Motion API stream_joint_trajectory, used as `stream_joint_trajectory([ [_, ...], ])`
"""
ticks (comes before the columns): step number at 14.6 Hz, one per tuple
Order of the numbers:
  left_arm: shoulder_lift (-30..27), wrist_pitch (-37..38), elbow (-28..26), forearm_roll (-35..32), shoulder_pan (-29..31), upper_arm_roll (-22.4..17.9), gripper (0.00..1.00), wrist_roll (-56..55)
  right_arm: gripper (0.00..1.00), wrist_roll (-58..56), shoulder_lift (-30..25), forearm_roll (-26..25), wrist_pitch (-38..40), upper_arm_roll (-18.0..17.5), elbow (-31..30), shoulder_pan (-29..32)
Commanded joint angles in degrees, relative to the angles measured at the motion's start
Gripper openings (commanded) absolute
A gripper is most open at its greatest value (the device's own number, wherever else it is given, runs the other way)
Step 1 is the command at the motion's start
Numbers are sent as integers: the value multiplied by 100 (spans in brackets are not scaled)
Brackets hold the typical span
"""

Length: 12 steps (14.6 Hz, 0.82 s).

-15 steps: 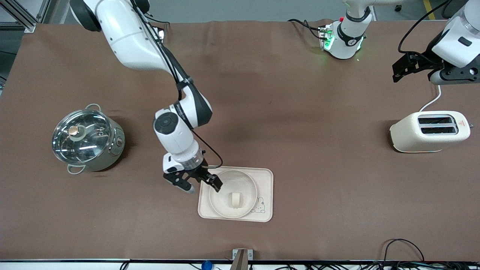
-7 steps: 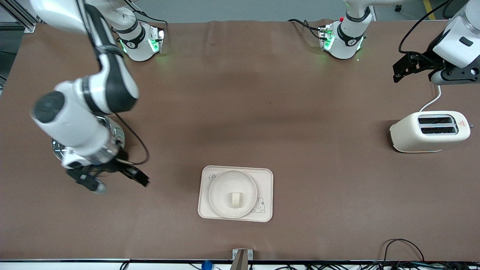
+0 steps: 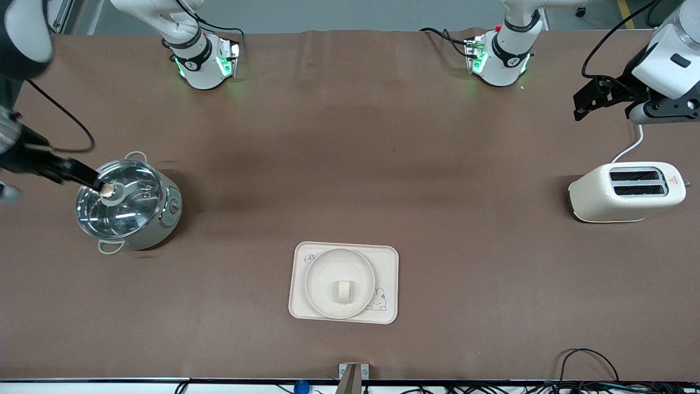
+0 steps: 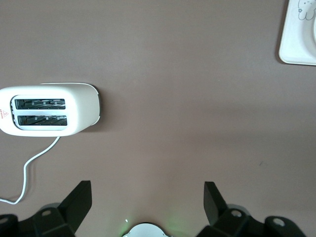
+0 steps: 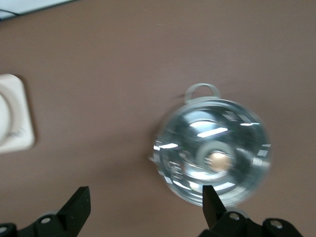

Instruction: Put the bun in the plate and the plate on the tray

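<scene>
The bun [image 3: 344, 291] lies in the round plate [image 3: 317, 273]. The plate sits on the rabbit tray [image 3: 385, 262], near the front camera at mid-table. My right gripper [image 3: 46, 183] is open and empty, up in the air over the steel pot [image 3: 127, 203], well away from the tray. In the right wrist view its gripper [image 5: 145, 202] is spread wide, with the pot [image 5: 215, 155] and a tray edge [image 5: 15, 118] below. My left gripper [image 3: 610, 106] waits open and empty at the left arm's end. The left wrist view [image 4: 146, 197] shows bare table between its fingers.
A lidded steel pot stands at the right arm's end. A cream toaster [image 3: 628, 191] with a white cord stands at the left arm's end, also in the left wrist view [image 4: 49, 109]. A tray corner [image 4: 298, 34] shows there too.
My right gripper has swung from the plate's rim on the tray toward the right arm's end, now over the pot, empty. Plate, bun, tray and the left arm have not moved.
</scene>
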<state>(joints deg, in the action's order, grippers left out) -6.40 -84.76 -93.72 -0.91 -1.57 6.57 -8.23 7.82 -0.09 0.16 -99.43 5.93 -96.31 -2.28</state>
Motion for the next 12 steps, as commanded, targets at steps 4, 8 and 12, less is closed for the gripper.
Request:
stream_joint_trajectory([
  [4,121,56,231,-5,-27,20,100,32,100,-685,-554,-402,486,-329,-99,482],
  [8,148,74,293,-102,-19,125,100,67,100,-772,-536,-385,582,-346,59,491],
  [12,148,74,293,-146,7,169,100,67,100,-790,-527,-323,995,-346,130,465],
])
